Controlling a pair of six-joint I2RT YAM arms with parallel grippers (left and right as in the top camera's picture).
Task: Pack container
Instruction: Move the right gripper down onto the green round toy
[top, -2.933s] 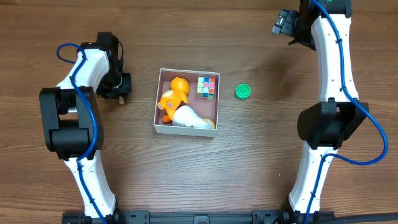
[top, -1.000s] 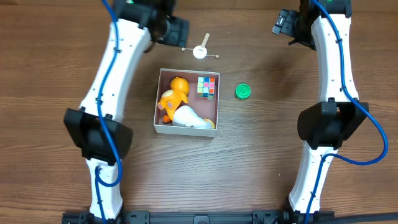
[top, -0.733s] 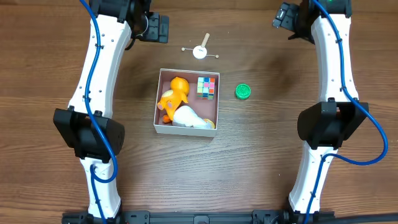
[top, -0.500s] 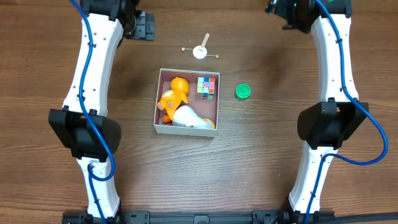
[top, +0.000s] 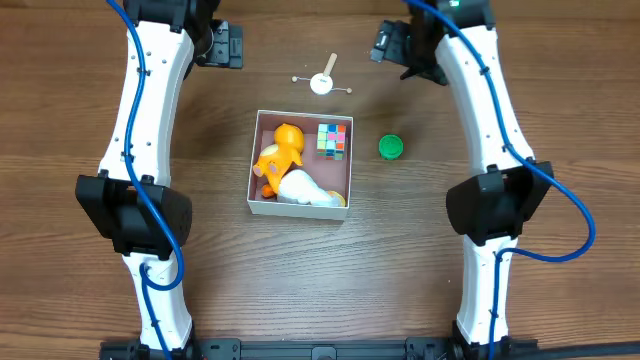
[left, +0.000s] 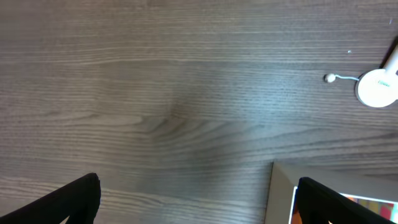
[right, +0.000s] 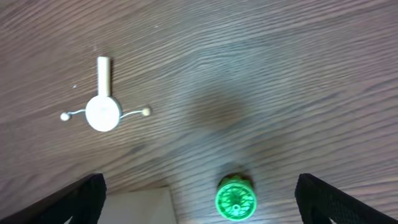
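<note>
The container (top: 296, 210), a square white-walled box with a reddish-brown inside, holds an orange toy (top: 278, 152), a colourful cube (top: 333, 140) and a white toy (top: 305, 188). A green round toy (top: 391, 147) lies on the table just right of it. A small white disc toy with a stick (top: 321, 82) lies behind it. My left gripper (top: 230, 46) hovers open at the back left, over bare wood, with the container's corner (left: 281, 193) by its right finger (left: 336, 202). My right gripper (top: 390, 44) hovers open at the back, above the green toy (right: 236, 200) and right of the disc toy (right: 103, 112).
Dark wooden table top all round. Both arms reach up along the left and right sides from bases at the front edge. In the left wrist view the disc toy (left: 376, 87) sits at the far right.
My right arm has swung left from the back right corner to above the green toy. My left arm has drawn back left from the disc toy, which was not on the table earliest.
</note>
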